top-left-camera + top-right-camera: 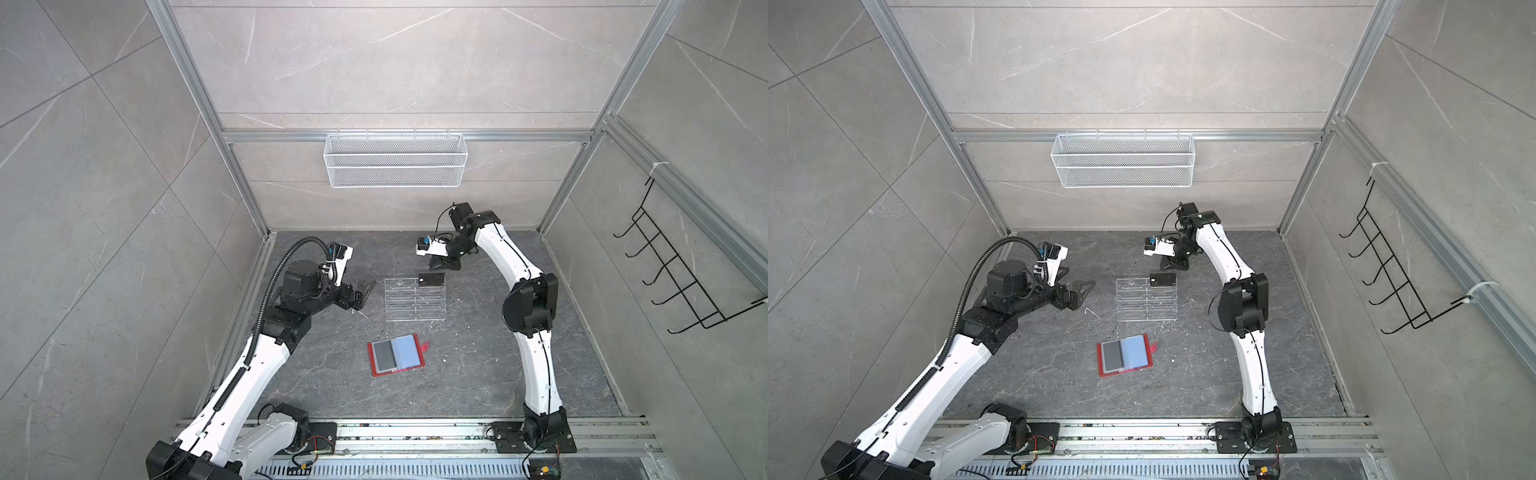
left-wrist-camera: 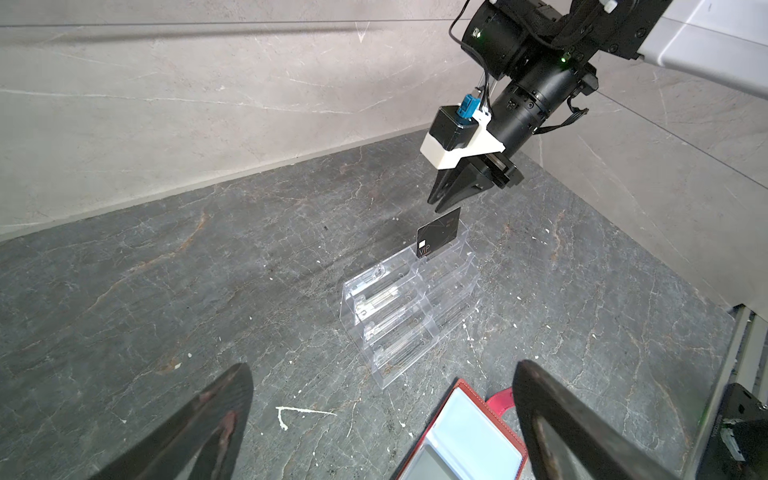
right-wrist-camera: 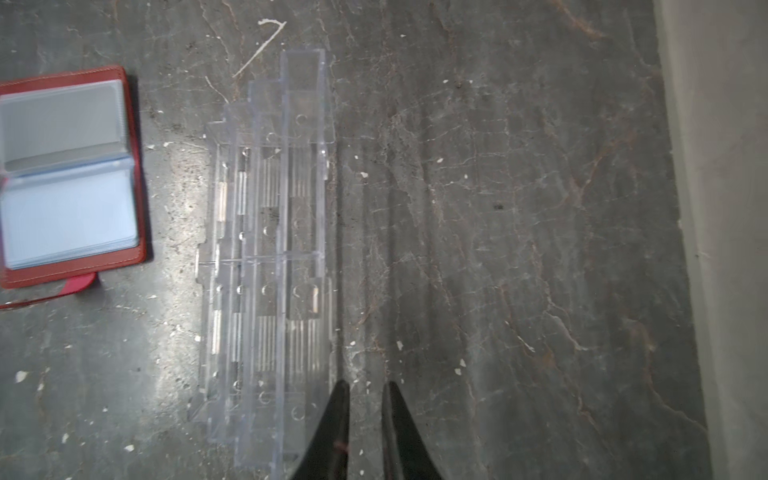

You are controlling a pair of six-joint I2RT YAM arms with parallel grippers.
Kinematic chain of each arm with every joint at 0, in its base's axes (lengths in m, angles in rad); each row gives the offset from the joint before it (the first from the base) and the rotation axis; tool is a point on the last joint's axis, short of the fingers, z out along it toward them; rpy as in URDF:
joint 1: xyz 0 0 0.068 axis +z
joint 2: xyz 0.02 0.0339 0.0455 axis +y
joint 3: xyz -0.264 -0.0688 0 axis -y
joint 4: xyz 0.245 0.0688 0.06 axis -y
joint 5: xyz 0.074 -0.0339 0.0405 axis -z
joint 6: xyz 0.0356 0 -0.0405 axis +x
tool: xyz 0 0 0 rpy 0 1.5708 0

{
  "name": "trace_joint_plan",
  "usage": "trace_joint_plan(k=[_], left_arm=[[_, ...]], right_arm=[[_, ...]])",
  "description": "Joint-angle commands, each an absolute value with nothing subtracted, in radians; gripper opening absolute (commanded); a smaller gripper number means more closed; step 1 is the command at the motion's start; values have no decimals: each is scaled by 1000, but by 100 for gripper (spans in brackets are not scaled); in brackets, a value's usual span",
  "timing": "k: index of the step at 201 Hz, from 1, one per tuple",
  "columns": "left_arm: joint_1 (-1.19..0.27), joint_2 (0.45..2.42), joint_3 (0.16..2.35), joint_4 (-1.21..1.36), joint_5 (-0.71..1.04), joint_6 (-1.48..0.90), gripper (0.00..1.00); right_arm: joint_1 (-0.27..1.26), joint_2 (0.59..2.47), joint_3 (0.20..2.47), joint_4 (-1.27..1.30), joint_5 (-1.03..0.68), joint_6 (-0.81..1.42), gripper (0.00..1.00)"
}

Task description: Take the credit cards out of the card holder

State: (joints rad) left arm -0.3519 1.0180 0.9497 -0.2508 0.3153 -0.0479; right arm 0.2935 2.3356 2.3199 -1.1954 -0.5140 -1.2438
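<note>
The red card holder (image 1: 376,370) (image 1: 1104,371) lies open on the dark floor, near the front in both top views. A dark grey credit card (image 1: 383,353) (image 1: 1113,356) shows through one clear sleeve. A black credit card (image 1: 431,279) (image 2: 438,233) with pale "VIP" lettering stands upright in the top tier of the clear rack. My right gripper (image 1: 436,263) (image 3: 366,386) hovers just above and behind that card. Its jaws stand a narrow gap apart with nothing between them. My left gripper (image 1: 364,293) (image 2: 382,368) is wide open and empty, left of the rack.
A clear acrylic tiered rack (image 1: 415,301) (image 3: 266,232) stands mid-floor behind the card holder (image 3: 133,174). A white wire basket (image 1: 395,160) hangs on the back wall. A black hook rack (image 1: 685,266) hangs on the right wall. The holder's red strap (image 2: 500,405) lies near one left fingertip.
</note>
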Motion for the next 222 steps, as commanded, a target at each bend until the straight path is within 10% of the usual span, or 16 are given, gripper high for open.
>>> trace_joint_plan(k=[1,69,102,158,222], left_arm=[[-354,1000,932,-224,309,-118,100],[-358,1012,776,-318,256,-575,100],[-383,996,641,-264,310,-783,97],[-434,990,394,-1,437,-1102,85],[-522,1048,279,94,402,-1247,75]], right_arm=[[303,2306,2347,-1148,-465,-1194,23],[300,1804,1839,-512,-452,-726,61],[303,1517,1528,-323,-521,-312,64],[494,1212,1074,-314,-370,49,48],[792,1388,918,-219,-322,362,32]])
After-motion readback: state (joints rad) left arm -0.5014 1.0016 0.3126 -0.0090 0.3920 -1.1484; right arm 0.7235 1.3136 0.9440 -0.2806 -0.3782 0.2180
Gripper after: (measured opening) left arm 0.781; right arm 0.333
